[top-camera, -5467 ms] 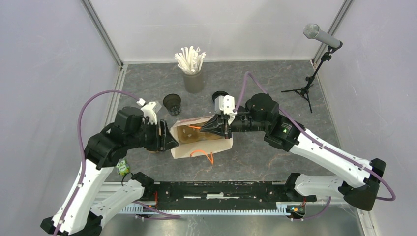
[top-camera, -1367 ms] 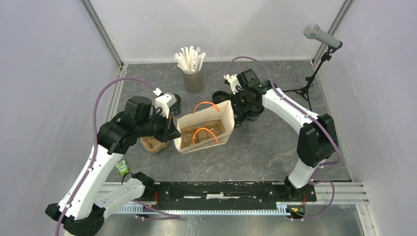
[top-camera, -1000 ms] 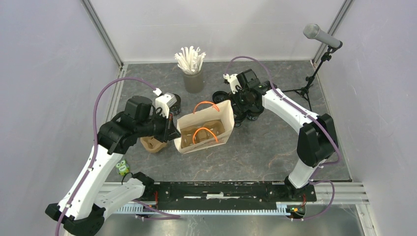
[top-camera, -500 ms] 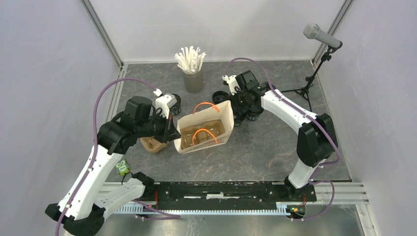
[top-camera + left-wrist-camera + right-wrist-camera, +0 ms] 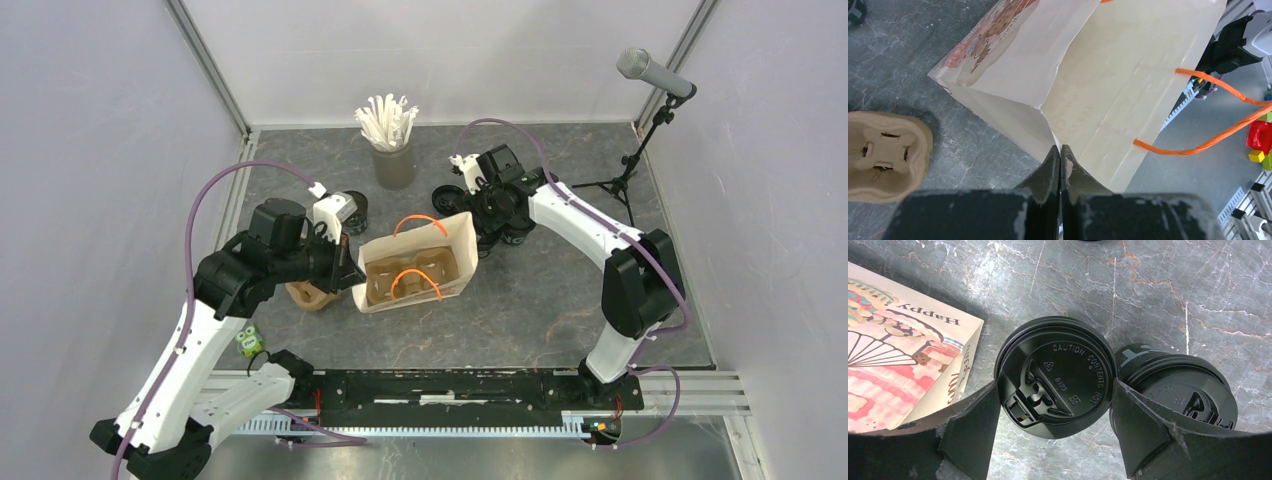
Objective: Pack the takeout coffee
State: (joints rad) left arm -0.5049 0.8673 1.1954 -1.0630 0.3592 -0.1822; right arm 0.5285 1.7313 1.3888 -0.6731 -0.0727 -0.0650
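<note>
Black and lidded, the coffee cup (image 5: 1055, 377) stood near the bench's (image 5: 1198, 290) middle, beside the paper bag (image 5: 1098, 75). I judged it light, crushable, best gripped under the lid. My right fingers (image 5: 970, 425) straddled it wide; my left fingers (image 5: 1050, 170) pinched the bag's edge.

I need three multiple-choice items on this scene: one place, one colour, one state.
1. The loose pulp carrier lies: A in the air; B against the back wall; C on the table, beside the paper bag.
2. The bag's handles are: A green; B orange; C blue.
3. The left gripper is: A shut on the bag's edge; B wide open; C out of view.
C: it rests on the table by the bag. B: both loops are orange. A: its fingers pinch the paper.
</note>
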